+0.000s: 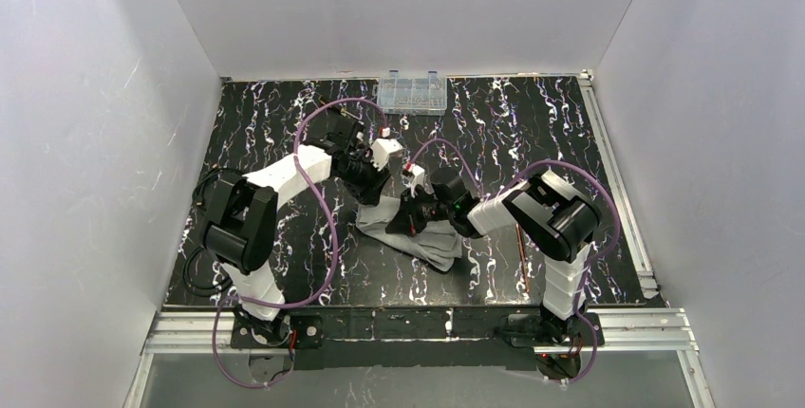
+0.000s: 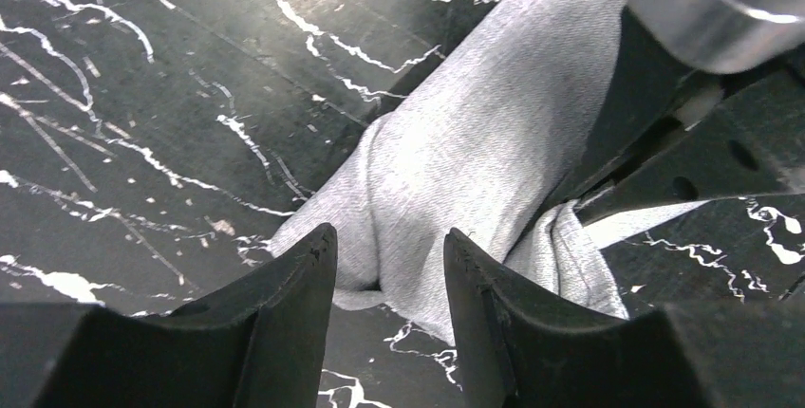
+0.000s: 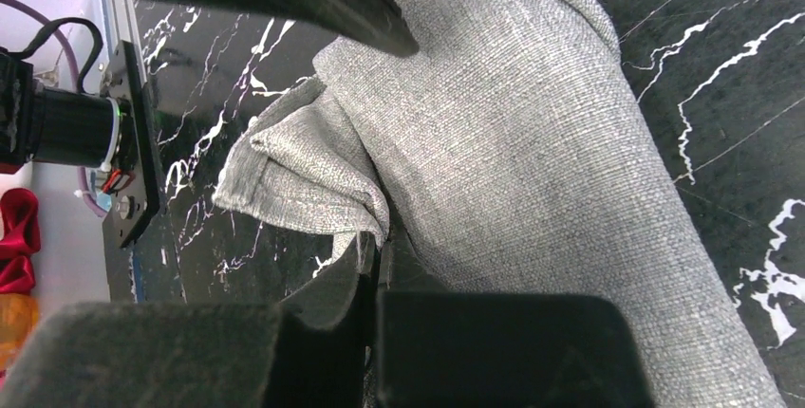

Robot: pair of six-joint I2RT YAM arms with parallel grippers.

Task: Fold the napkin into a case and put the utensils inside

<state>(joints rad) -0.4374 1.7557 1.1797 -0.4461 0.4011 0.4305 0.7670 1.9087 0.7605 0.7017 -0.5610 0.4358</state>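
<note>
The napkin (image 1: 432, 245) is a narrow, layered light-grey bundle lying slantwise at the table's middle. In the left wrist view its end (image 2: 475, 142) lies just beyond my left gripper (image 2: 389, 247), whose jaws stand open over the marble with the cloth tip between the fingertips. My left gripper (image 1: 380, 201) is at the bundle's far end. My right gripper (image 1: 406, 220) is beside it, and is shut (image 3: 375, 251) on a folded edge of the napkin (image 3: 532, 142). A thin copper utensil (image 1: 520, 254) lies on the table on the near side of my right forearm.
A clear plastic compartment box (image 1: 412, 92) stands at the table's far edge. The table (image 1: 285, 142) is black marble with white walls round it. The two grippers are very close together; the right one (image 2: 702, 142) fills the right of the left wrist view.
</note>
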